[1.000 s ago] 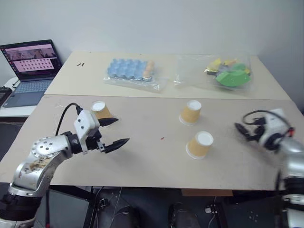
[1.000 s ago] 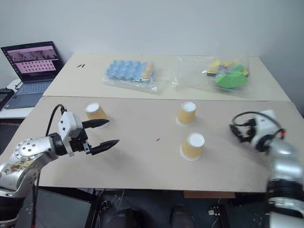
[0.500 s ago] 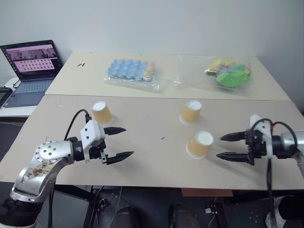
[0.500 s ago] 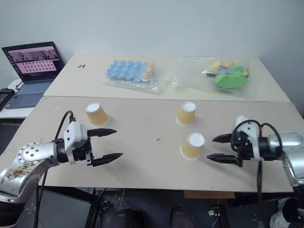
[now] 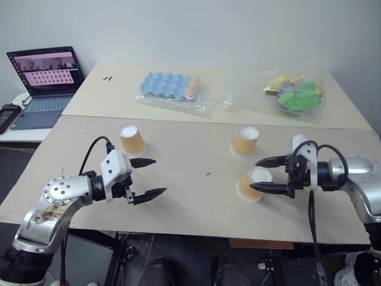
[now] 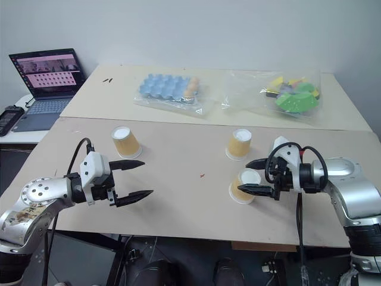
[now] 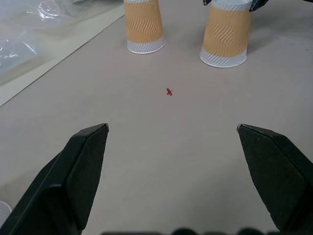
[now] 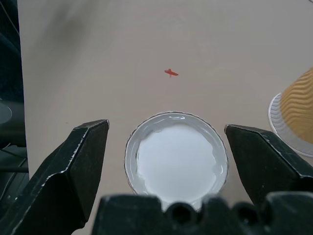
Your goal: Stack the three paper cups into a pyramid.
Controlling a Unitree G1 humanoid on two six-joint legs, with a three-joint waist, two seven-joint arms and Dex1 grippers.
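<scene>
My left claw [image 5: 146, 177] spread wide over bare table [image 5: 190, 196], first cup [image 5: 132, 140] at its eleven o'clock, second cup [image 5: 244, 142] upside down at centre-right, third cup [image 5: 251, 183] at its five o'clock between my right claw's [image 5: 262, 174] parted, untouching fingers.

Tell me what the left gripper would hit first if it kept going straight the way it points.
The left gripper is open over bare table. Judging by its wrist view, the way looks free until the two cups ahead, probably the nearer one; depth is uncertain.
</scene>
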